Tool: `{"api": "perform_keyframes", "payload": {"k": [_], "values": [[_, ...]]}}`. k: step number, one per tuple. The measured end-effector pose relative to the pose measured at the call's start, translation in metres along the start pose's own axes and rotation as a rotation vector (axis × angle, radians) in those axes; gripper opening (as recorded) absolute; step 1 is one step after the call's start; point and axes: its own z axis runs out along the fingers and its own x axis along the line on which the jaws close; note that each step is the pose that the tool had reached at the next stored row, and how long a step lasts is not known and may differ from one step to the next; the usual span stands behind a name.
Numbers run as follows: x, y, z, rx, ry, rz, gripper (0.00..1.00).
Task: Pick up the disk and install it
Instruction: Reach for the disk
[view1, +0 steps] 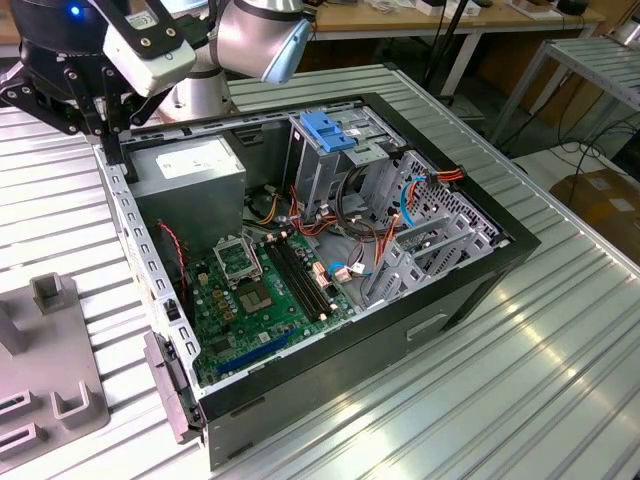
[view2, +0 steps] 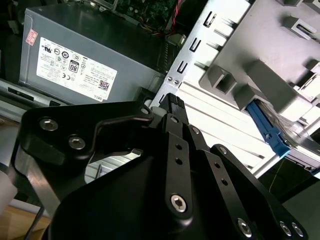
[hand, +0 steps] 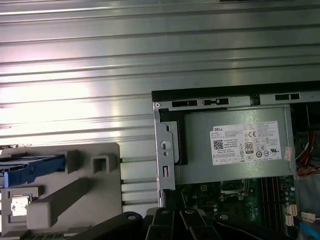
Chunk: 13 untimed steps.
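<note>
Twice catching the flat grey disk (hand: 32, 167) with blue plastic rails, in both wrist views, lying untouched in the grey moulded holder (view1: 55, 385) at the exterior view's left. Hovering the black metal gripper (view1: 110, 140) over the open black computer case's (view1: 330, 370) corner, pinching shut on nothing, just above the grey box-shaped power supply (view1: 190, 170) with its white sticker.

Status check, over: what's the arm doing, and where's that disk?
End effector at case edge, by power supply. Disk in grey holder beside case, not gripped. No obstruction seen.
</note>
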Motion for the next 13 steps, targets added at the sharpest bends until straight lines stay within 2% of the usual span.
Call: {"api": "perform_keyframes", "payload": {"k": [13], "values": [[0.0109,-0.0008,-0.0003,0.0000,0.0000,0.000,0.10]]}}
